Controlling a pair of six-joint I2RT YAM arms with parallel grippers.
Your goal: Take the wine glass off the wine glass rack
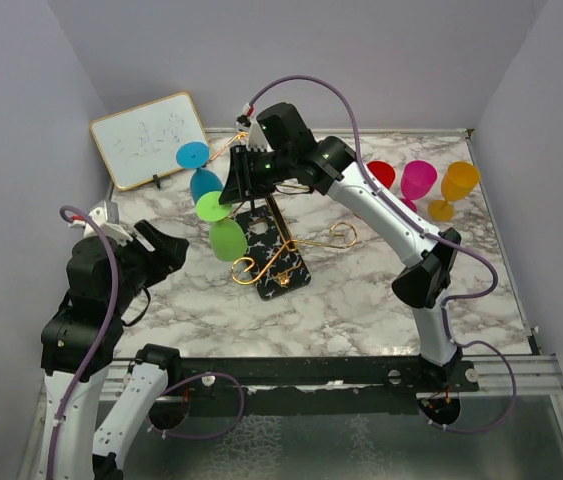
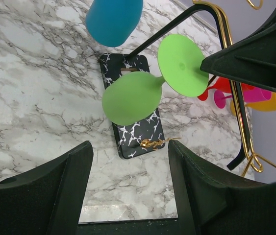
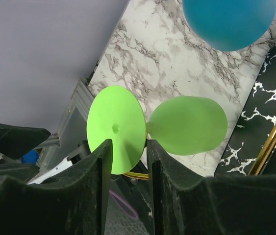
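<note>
At the far left of my overhead view, a framed whiteboard [image 1: 149, 140] leans at the back corner of the marble desk [image 1: 361, 300]. In front of it, my left arm is folded up high. Its left claw [image 1: 166, 250] hangs above the desk and points toward the rack. The jaws are spread wide with nothing between them, and it sits well apart from the glasses.

Next come two glasses hanging off the left side of the wine glass rack [image 1: 261, 232]. The blue wine glass [image 1: 204, 185] is on the rear arm. The green wine glass [image 1: 227, 240] is just in front of it, tilted, with its bowl low over the black speckled base and its round foot turned up toward the post. The blue bowl crowds the green foot from behind, and gold scroll arms curl out low on the near and right sides.

My right arm reaches in from the right as a long arch over the rack, elbow high and wrist bent down. The right claw [image 1: 233, 187] sits right at the green foot. In its wrist view the jaws stand only a slim gap apart, with the foot's lower rim at their tips. I see nothing pinched, and I cannot tell whether the tips touch it.

Behind that arm, by the back right edge, stand a red glass [image 1: 382, 174], a magenta glass [image 1: 419, 180] and an orange glass [image 1: 459, 183].
</note>
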